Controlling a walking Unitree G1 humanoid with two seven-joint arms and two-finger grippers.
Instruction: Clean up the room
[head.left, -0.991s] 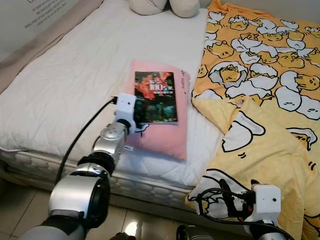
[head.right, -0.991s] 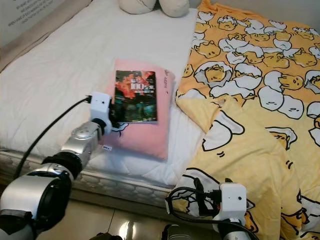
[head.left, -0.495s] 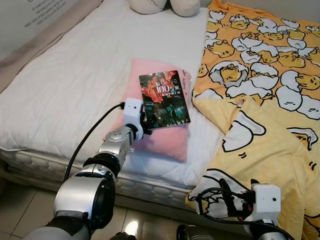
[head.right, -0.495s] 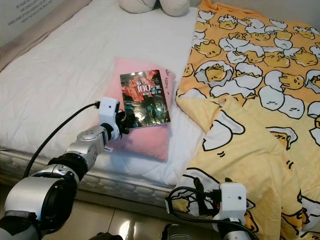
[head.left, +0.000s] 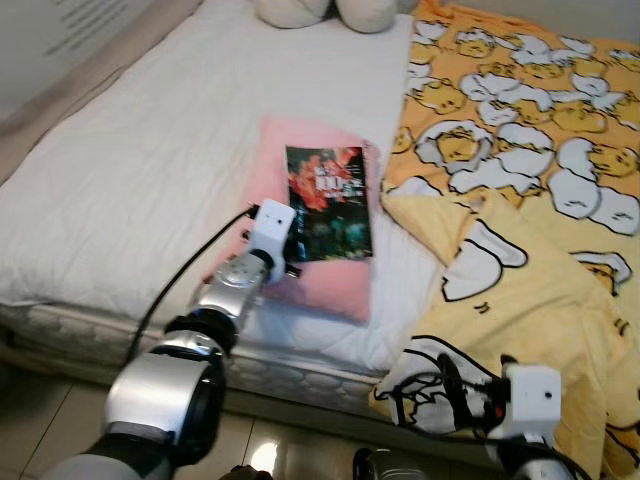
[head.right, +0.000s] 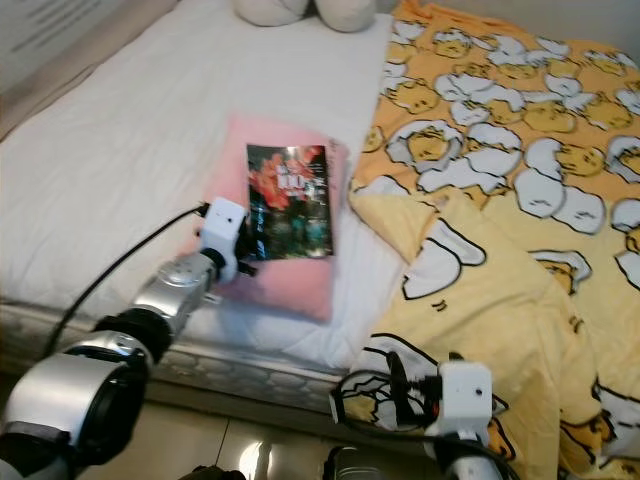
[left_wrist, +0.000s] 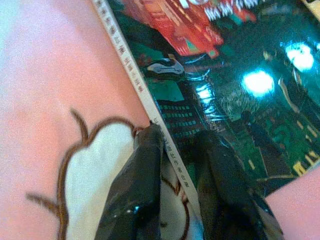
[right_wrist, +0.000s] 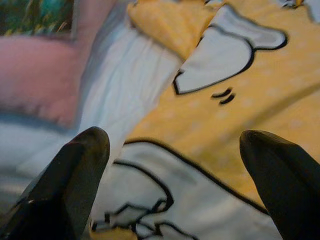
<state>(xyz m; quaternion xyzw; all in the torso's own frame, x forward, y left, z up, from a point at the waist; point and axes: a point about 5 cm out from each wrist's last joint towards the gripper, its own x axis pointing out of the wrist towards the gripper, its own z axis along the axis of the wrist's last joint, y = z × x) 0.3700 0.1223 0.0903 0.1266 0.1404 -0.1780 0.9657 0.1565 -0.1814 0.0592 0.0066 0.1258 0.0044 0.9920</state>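
left claw clamped on glossy dark paperback book's spine edge; right claw apart | risk: thin pinch, book may slip onto pink pillow

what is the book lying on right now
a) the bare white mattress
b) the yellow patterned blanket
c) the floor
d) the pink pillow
d: the book lies on the pink pillow, with the left gripper pinching its spine edge; the yellow blanket is beside it on the robot's right.

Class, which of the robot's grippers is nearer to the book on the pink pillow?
Left. The left gripper pinches the book at its near edge; the right gripper hangs low beside the yellow blanket, well away.
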